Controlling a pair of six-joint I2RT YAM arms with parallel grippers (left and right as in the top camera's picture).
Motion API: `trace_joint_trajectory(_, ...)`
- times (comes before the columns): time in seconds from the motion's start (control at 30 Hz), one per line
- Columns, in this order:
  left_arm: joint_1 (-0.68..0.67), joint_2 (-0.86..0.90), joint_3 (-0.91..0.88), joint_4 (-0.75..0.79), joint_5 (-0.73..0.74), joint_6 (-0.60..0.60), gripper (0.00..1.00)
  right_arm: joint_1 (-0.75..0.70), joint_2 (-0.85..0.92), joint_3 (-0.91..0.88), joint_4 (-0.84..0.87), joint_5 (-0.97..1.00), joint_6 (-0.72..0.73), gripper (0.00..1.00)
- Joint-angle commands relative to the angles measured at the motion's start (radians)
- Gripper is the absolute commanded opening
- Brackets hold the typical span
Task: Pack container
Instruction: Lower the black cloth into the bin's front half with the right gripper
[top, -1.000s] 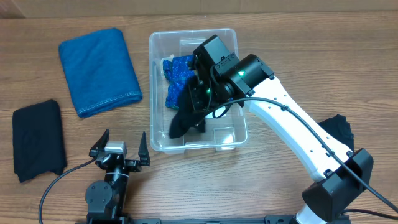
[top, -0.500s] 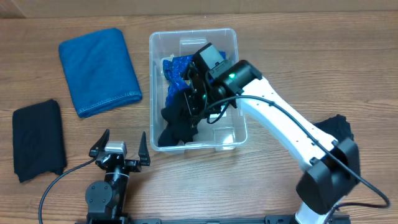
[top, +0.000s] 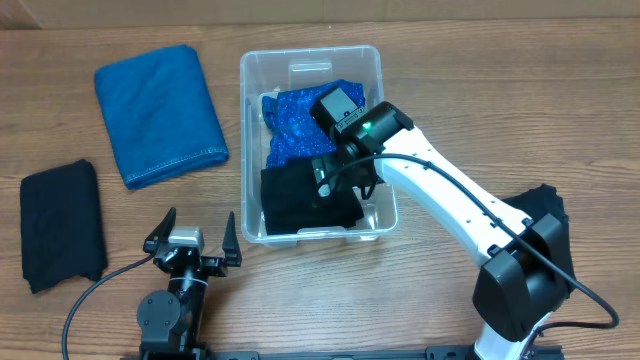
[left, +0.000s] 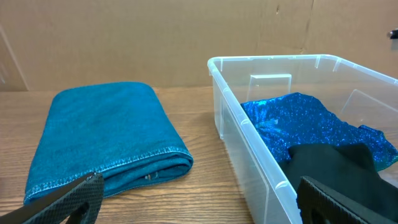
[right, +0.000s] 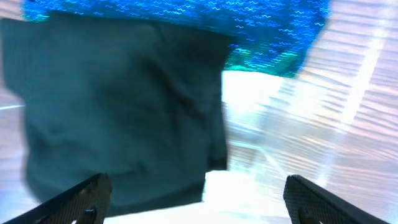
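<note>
Where overhead hides its jaws, wrist view shows right gripper (right: 196, 208) wide; left gripper (top: 200, 218) wide.

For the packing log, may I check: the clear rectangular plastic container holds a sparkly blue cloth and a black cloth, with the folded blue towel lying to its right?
Not quite: the folded blue towel lies to the left of the clear rectangular plastic container, as the overhead view shows. The sparkly blue cloth and the black cloth are indeed inside it.
</note>
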Motion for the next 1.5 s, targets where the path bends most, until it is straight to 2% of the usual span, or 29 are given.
trace_joint_trajectory(0.0,-0.002,-0.009,-0.004,0.0,0.0,0.019,1.0,-0.006,-0.013,0.09,-0.008,-0.04,-0.034,0.9)
trace_joint_trajectory(0.03,-0.002,-0.009,-0.004,0.0,0.0,0.019,1.0,-0.006,-0.013,0.1,0.013,-0.192,-0.064,0.84)
trace_joint_trajectory(0.1,-0.002,-0.009,-0.004,0.0,0.0,0.019,1.0,-0.006,-0.013,0.087,0.059,-0.338,-0.064,0.7)
trace_joint_trajectory(0.13,-0.002,-0.009,-0.004,0.0,0.0,0.019,1.0,-0.006,-0.013,0.073,0.079,-0.334,-0.064,0.64)
trace_joint_trajectory(0.23,-0.002,-0.009,-0.004,0.0,0.0,0.019,1.0,0.002,-0.013,0.017,0.147,-0.35,-0.057,0.27)
trace_joint_trajectory(0.3,-0.002,-0.009,-0.004,0.0,0.0,0.019,1.0,0.009,-0.013,-0.017,0.186,-0.35,-0.056,0.18)
trace_joint_trajectory(0.6,-0.002,-0.009,-0.004,0.0,0.0,0.019,1.0,0.026,-0.013,-0.208,0.334,-0.422,-0.052,0.16)
trace_joint_trajectory(0.87,-0.002,-0.009,-0.004,0.0,0.0,0.019,1.0,0.026,0.085,-0.218,0.359,-0.427,-0.049,0.15)
trace_joint_trajectory(1.3,-0.002,-0.009,-0.004,0.0,0.0,0.019,1.0,-0.06,0.09,-0.217,0.213,-0.035,-0.019,0.15)
trace_joint_trajectory(1.47,-0.002,-0.009,-0.004,0.0,0.0,0.019,1.0,-0.058,0.088,-0.167,0.18,-0.079,-0.019,0.15)
